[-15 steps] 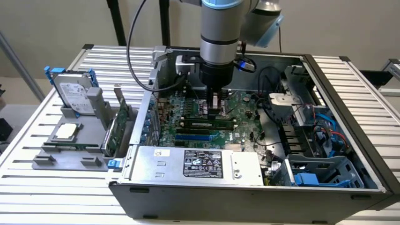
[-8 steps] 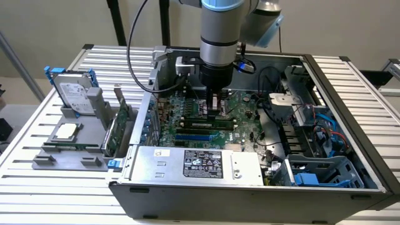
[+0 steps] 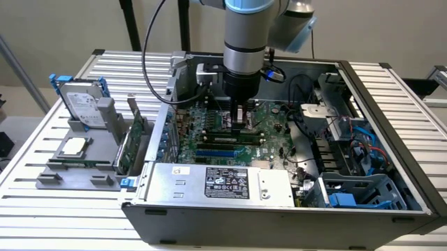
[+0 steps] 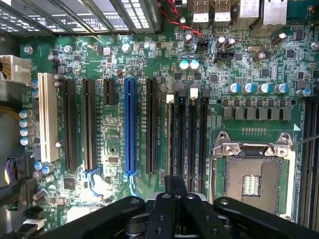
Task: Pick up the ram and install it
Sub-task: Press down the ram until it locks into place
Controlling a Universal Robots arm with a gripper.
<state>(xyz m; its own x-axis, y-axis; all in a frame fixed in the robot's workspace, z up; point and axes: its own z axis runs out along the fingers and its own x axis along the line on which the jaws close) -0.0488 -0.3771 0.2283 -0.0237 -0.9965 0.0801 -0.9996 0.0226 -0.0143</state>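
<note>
The arm reaches down into the open computer case (image 3: 391,172), its pincer (image 3: 241,123) low over the motherboard (image 3: 216,141) by the black memory slots (image 4: 187,132). The fingers are closed with nothing between them, just above those slots. On the table (image 3: 28,193) beside the case, a rack (image 3: 77,167) holds a hard drive (image 3: 82,107).

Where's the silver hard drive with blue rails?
The silver drive stands at the exterior view's left, outside the black computer case, in a grey holder beside the green expansion card.
</note>
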